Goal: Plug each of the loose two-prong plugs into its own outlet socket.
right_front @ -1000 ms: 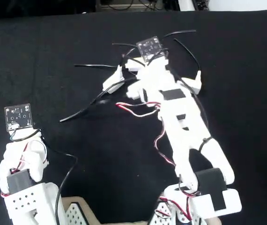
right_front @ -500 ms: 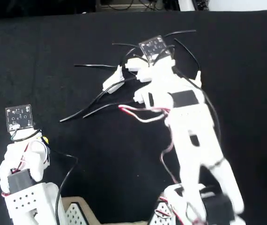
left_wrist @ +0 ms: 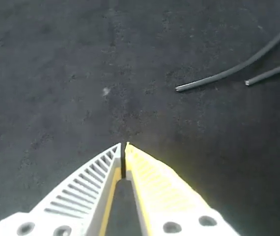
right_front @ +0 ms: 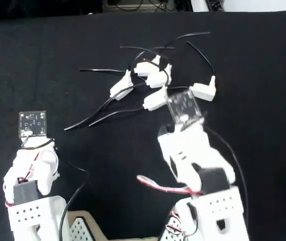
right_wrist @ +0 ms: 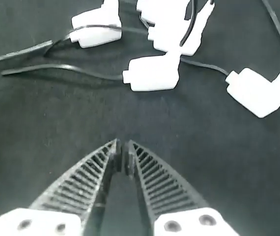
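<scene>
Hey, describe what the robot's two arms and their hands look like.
Both arms, left arm and right arm, are white plastic with black motor blocks, red-and-white wires and a square board at the wrist. The left hand has one white and one yellow ribbed finger; the right hand has two dark ribbed fingers on a white base.

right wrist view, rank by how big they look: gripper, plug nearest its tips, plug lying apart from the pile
1. right gripper, by far, but it sits nearest the camera
2. plug lying apart, a little larger
3. plug nearest the tips; these two plugs look close, so their order is unsure
</scene>
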